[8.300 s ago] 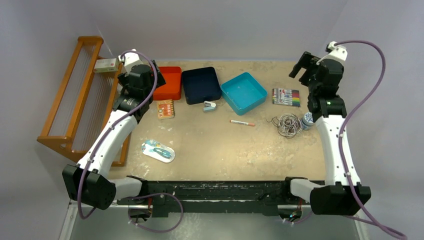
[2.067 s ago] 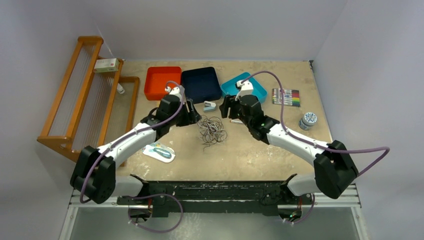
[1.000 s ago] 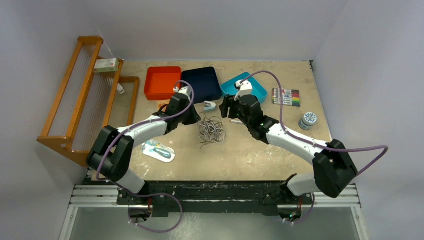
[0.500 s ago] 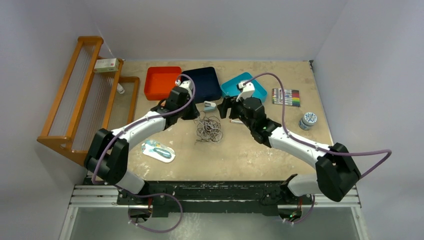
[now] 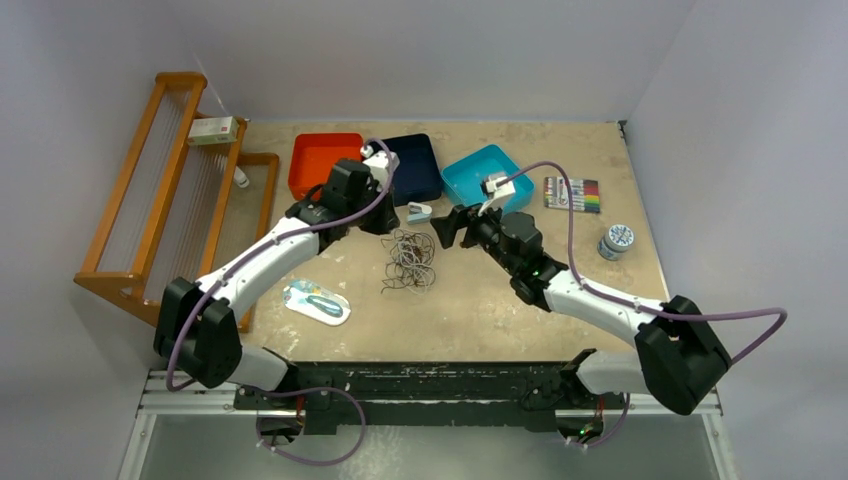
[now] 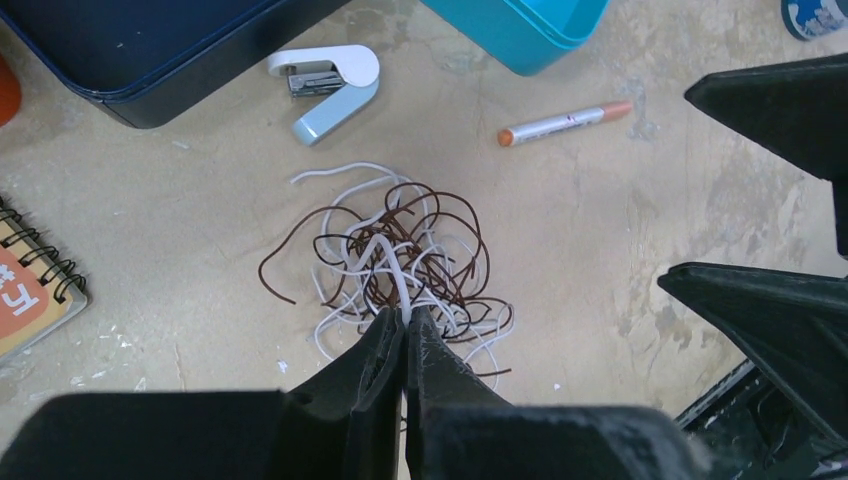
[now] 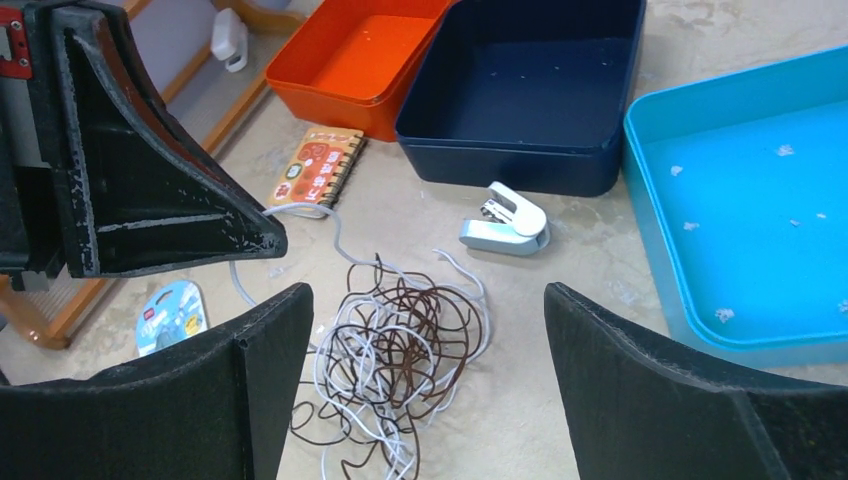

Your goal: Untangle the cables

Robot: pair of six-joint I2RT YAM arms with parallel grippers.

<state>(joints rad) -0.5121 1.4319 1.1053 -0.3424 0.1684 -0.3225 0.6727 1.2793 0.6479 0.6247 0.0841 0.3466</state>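
The cables (image 5: 408,258) lie as one loose tangle of white-grey and dark brown strands mid-table, also seen in the left wrist view (image 6: 420,262) and the right wrist view (image 7: 400,340). My left gripper (image 5: 386,224) (image 6: 407,316) is at the tangle's far-left edge, shut on a white cable that runs from its tips into the tangle. My right gripper (image 5: 447,228) (image 7: 428,292) is just right of the tangle, open wide. The tangle shows between its fingers, and it touches nothing.
A pale blue stapler (image 5: 419,211) and a red-and-white pen (image 6: 565,122) lie just beyond the tangle. Orange (image 5: 320,165), navy (image 5: 412,185) and teal (image 5: 470,178) trays line the back. A spiral notebook (image 7: 315,168), a packet (image 5: 316,302), a marker set (image 5: 572,194) and a wooden rack (image 5: 150,200) surround them.
My left gripper has come down to the tangle and shut on the white cable. The tangle has shifted well to the left. My right gripper's jaws have narrowed slightly.
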